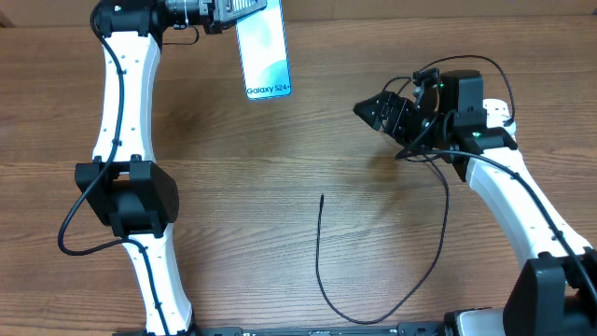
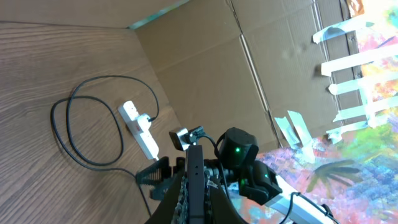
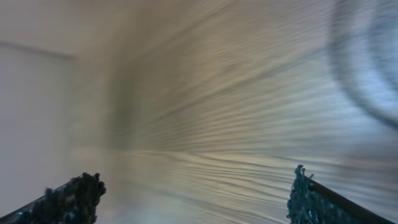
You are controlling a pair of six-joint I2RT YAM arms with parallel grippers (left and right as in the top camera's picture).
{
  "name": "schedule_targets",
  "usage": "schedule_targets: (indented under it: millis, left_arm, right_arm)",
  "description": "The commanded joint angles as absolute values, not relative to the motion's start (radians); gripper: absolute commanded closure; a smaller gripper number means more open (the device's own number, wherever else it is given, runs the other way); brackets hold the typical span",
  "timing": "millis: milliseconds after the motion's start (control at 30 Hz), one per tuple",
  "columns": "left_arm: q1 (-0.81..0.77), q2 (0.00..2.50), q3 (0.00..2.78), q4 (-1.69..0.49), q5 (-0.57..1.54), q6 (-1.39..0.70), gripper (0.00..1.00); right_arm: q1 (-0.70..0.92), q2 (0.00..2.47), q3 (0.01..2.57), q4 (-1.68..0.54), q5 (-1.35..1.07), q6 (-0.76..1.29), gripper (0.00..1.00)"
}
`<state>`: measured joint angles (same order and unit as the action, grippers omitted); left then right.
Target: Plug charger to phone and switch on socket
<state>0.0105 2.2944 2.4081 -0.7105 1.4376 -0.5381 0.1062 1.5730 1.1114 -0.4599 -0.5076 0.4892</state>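
Note:
The phone [image 1: 263, 51], with its light-blue screen lit, is held at the table's far edge by my left gripper [image 1: 229, 17], which is shut on its top end. In the left wrist view only its dark edge [image 2: 195, 186] shows between the fingers. The charger cable [image 1: 443, 233] loops across the table, and its tip [image 1: 322, 198] lies free at the middle. The white socket strip [image 2: 140, 129] lies on the table with the black plug in it; in the overhead view my right arm mostly hides it. My right gripper [image 1: 373, 110] is open and empty above the table; its wrist view [image 3: 196, 193] is blurred.
A cardboard wall [image 2: 236, 68] stands behind the table. Black robot wiring [image 1: 70, 224] hangs beside the left arm's base. The cable's slack [image 2: 74, 124] loops next to the strip.

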Motion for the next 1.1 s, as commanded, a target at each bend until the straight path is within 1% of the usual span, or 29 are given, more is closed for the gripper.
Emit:
schedule_targets:
  millis: [0, 33, 100, 267, 700, 733, 767, 833, 867, 933, 1067]
  left_arm:
    - [0.013, 2.27, 2.409, -0.71, 1.441, -0.516, 0.96]
    - [0.013, 2.27, 2.409, -0.712, 1.43, -0.516, 0.96]
    - [0.012, 2.27, 2.409, -0.719, 1.417, -0.517, 0.96]
    - [0.013, 2.27, 2.409, -0.76, 1.377, -0.516, 0.96]
    - [0.012, 2.27, 2.409, -0.767, 1.379, -0.517, 0.96]
    - [0.012, 2.27, 2.409, -0.767, 1.38, -0.517, 0.96]
    - [0.012, 2.27, 2.409, -0.768, 1.38, -0.517, 0.96]
    - [0.012, 2.27, 2.409, -0.767, 1.38, -0.517, 0.96]
    - [0.012, 2.27, 2.409, -0.767, 1.38, -0.517, 0.96]
    - [0.012, 2.27, 2.409, -0.767, 1.38, -0.517, 0.96]
    - [0.012, 2.27, 2.409, -0.767, 1.38, -0.517, 0.96]
  right_arm:
    - [0.112, 1.563, 1.144, -0.532, -0.23, 0.387, 0.37]
    - [0.112, 1.563, 1.144, -0.572, -0.194, 0.387, 0.72]
    - [0.112, 1.563, 1.144, -0.612, -0.172, 0.388, 0.96]
    - [0.112, 1.563, 1.144, -0.64, -0.173, 0.392, 0.96]
    - [0.112, 1.563, 1.144, -0.639, -0.177, 0.395, 0.96]
    - [0.112, 1.563, 1.144, -0.639, -0.177, 0.395, 0.85]
    - [0.112, 1.563, 1.144, -0.639, -0.177, 0.395, 0.69]
    - [0.112, 1.563, 1.144, -0.639, -0.177, 0.395, 0.43]
    - [0.112, 1.563, 1.144, -0.639, -0.177, 0.395, 0.35]
    - [0.112, 1.563, 1.144, -0.639, -0.177, 0.395, 0.27]
    - [0.112, 1.563, 1.144, -0.639, -0.181, 0.395, 0.19]
